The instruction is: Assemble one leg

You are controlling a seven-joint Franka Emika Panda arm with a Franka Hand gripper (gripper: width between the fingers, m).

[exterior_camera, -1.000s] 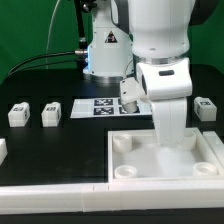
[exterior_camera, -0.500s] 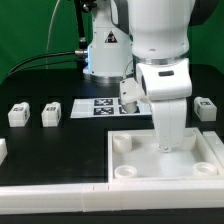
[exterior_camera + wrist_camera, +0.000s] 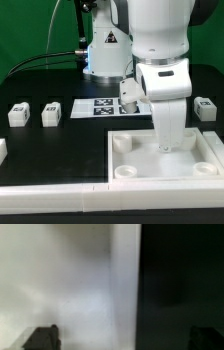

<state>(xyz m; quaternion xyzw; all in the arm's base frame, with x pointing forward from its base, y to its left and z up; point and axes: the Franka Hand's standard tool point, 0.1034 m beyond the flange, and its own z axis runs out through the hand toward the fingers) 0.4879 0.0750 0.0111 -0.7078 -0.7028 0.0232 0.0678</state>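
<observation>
1. Green backdrop and dark cables stand behind a black table (image 3: 40, 150), with the arm's white base at the far side.
2. On the table's near part lies a large white square panel (image 3: 135, 165) with round sockets at its corners; a low white rail (image 3: 50, 187) runs along the front edge.
3. Down over the panel hangs the gripper (image 3: 170, 146), its tip close to the panel's surface or touching it; I cannot tell which.
4. In the blurred wrist view, the gripper (image 3: 122, 339) shows two dark fingertips (image 3: 41, 338) set wide apart. Only pale surface and black table show between them, so the hand appears released and grasps nothing.
5. No leg is in the hand.
   - The first leg (image 3: 18, 113) and second leg (image 3: 51, 113) lie side by side at the exterior view's left.
   - The third leg (image 3: 130, 92) is hidden behind the gripper.
   - The fourth leg (image 3: 205, 107) lies at the exterior view's right.
6. Between the second and third legs lies the marker board (image 3: 98, 106), flat on the table.
</observation>
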